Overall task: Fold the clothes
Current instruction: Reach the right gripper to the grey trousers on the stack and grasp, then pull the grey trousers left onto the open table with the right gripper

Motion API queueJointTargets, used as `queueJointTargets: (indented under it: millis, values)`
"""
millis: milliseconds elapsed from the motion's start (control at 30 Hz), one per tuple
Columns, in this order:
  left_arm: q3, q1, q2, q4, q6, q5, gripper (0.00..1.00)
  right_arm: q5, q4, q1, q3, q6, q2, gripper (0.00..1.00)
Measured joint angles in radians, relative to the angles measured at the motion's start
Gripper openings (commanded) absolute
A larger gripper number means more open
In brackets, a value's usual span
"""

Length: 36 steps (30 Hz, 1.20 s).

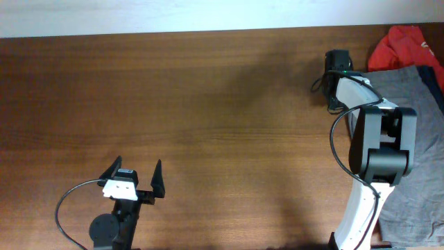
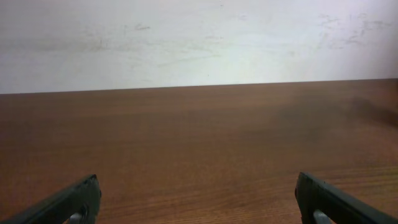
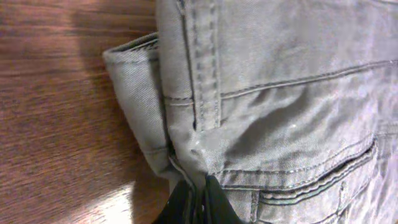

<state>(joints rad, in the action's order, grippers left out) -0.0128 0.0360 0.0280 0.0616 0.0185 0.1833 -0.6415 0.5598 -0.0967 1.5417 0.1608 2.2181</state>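
**Brown table, folding hardly begun**

Brown wooden table fills nearly the whole overhead view, with a pale wall behind its far edge. At the near left corner the left gripper hovers over bare wood. Its two black fingers are spread wide apart and hold nothing, and its wrist camera shows only wood grain and wall between them. The middle of the table carries nothing that belongs to the task.

The pieces of clothing are at the right side. The white and black arm reaches out from the near edge beside and partly over a grey cotton garment with stitched seams, a belt loop and a pocket, which lies spread along the right edge. In the wrist view the right gripper has its fingers drawn together at that garment's edge, near a rolled-over hem. It appears to pinch a thin lip of the cloth, though the contact sits at the very bottom of the picture. Beyond the grey cloth, in the far right corner, a red crumpled garment lies bunched, touching or overlapping it.

By my judgement the task is at its start. No neat fold shows on any piece, and the grey one seems only just gripped. It probably needs pulling into the open middle to be laid flat. The red one is untouched.
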Motion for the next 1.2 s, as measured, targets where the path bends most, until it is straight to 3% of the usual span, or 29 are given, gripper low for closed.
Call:
queueJointTargets:
  millis: [167, 500, 667, 867, 933, 1200]
  values:
    - [0.0, 0.0, 0.0, 0.0, 0.0, 0.0, 0.99, -0.021, 0.01, 0.0, 0.0, -0.095, -0.12, 0.04]
    - [0.0, 0.0, 0.0, 0.0, 0.0, 0.0, 0.99, -0.048, 0.079, -0.006, 0.0, -0.151, -0.366, 0.04]
    - [0.0, 0.0, 0.0, 0.0, 0.0, 0.0, 0.99, 0.024, 0.084, 0.032, 0.0, -0.193, -0.5, 0.05]
    - [0.0, 0.0, 0.0, 0.0, 0.0, 0.0, 0.99, 0.183, 0.073, 0.301, 0.004, -0.21, -0.547, 0.07]
    - [0.0, 0.0, 0.0, 0.0, 0.0, 0.0, 0.99, 0.323, 0.039, 0.407, 0.004, -0.222, -0.543, 0.07]
    - [0.0, 0.0, 0.0, 0.0, 0.0, 0.0, 0.99, 0.642, -0.231, 0.814, 0.009, -0.499, -0.293, 0.08]
